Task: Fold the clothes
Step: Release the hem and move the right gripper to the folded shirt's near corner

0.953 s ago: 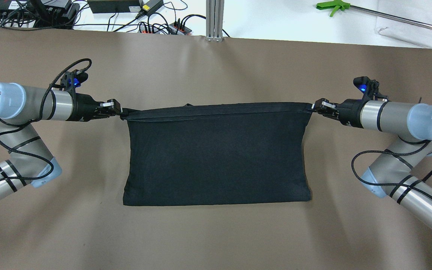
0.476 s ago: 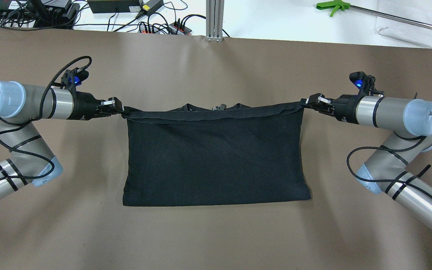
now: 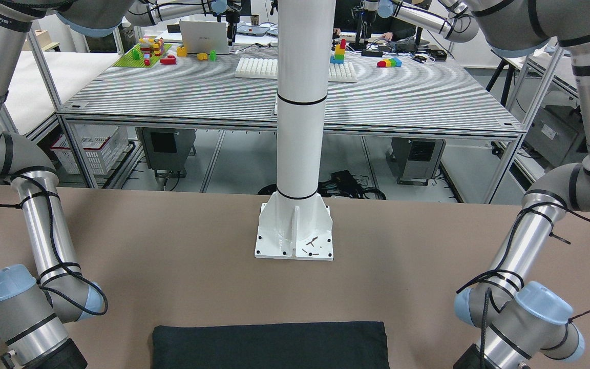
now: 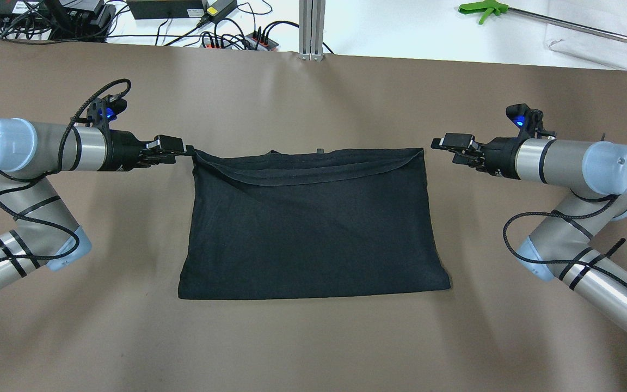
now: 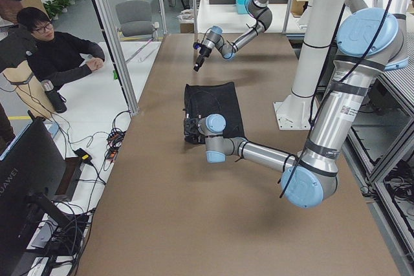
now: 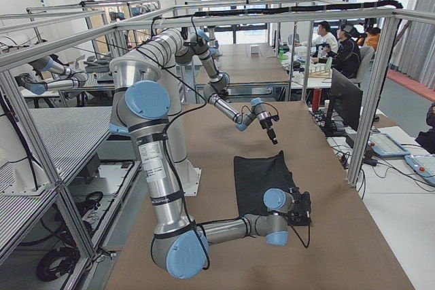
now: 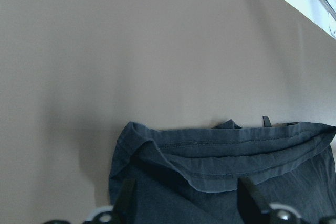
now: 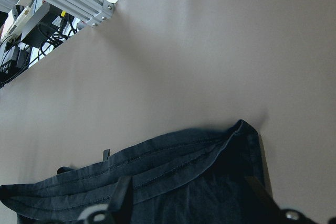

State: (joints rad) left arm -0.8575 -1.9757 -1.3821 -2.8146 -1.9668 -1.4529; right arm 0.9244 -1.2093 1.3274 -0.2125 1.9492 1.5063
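Note:
The black cloth (image 4: 313, 228) lies folded in half on the brown table, its doubled hemmed edges at the far side. It also shows in the front view (image 3: 274, 346) and in the side views (image 5: 217, 105) (image 6: 262, 178). My left gripper (image 4: 180, 147) is at the cloth's far left corner and touches it. In the left wrist view its fingers (image 7: 126, 198) stand apart over the cloth (image 7: 236, 182). My right gripper (image 4: 437, 144) is open, a little right of the far right corner. The right wrist view shows the cloth (image 8: 173, 182) lying loose.
The white pole's base plate (image 3: 295, 236) stands on the table on my side of the cloth. Cables and power strips (image 4: 226, 32) and a green-handled tool (image 4: 482, 8) lie beyond the table's far edge. A person (image 5: 58, 56) sits at the far side.
The cloth's far edge, stretched taut between both grippers, has dropped slack onto the table. The right gripper has let go and drawn off from its corner. The left gripper shifted slightly up.

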